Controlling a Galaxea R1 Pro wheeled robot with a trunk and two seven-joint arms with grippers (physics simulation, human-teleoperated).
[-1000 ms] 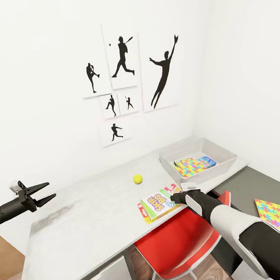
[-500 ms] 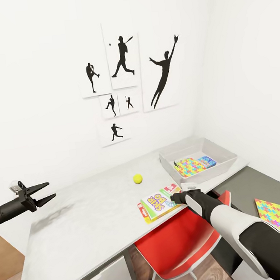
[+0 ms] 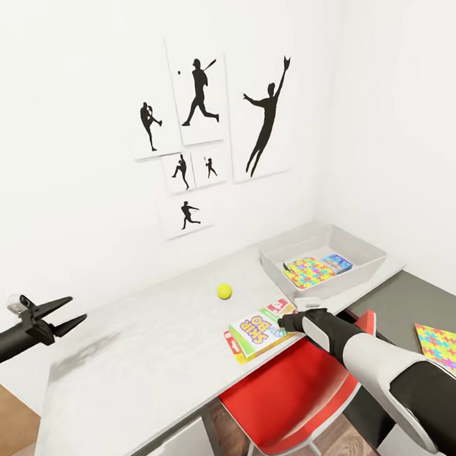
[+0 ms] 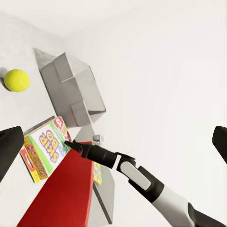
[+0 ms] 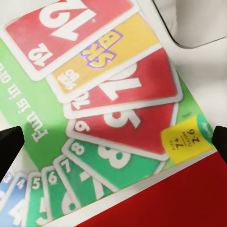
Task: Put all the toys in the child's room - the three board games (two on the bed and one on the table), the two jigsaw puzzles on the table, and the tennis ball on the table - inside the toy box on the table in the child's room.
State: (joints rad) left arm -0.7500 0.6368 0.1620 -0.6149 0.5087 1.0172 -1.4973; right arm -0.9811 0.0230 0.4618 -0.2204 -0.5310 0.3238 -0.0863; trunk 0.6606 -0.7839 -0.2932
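The long light grey desk with a pale top (image 3: 131, 377) carries everything. Beyond the right gripper (image 3: 284, 322) stands the shallow light grey toy box (image 3: 361, 271), holding a multicoloured jigsaw puzzle board (image 3: 307, 272) and a light blue game box (image 3: 337, 263). That gripper's fingers spread wide, poised at the yellow-white-green "SKIP BO" box (image 3: 259, 330). The left gripper (image 3: 60, 311) hangs parted, far off. Between them lies the small yellow-green tennis ball (image 3: 224, 292).

A child's room in a home. White walls carry black sports-silhouette pictures (image 3: 205, 139); a long pale desk (image 3: 131, 377) with a red chair (image 3: 294, 403) tucked under it bears a card game box (image 3: 260, 331), a tennis ball (image 3: 224, 292) and a grey toy bin (image 3: 358, 271) holding a bright jigsaw board (image 3: 309, 272).
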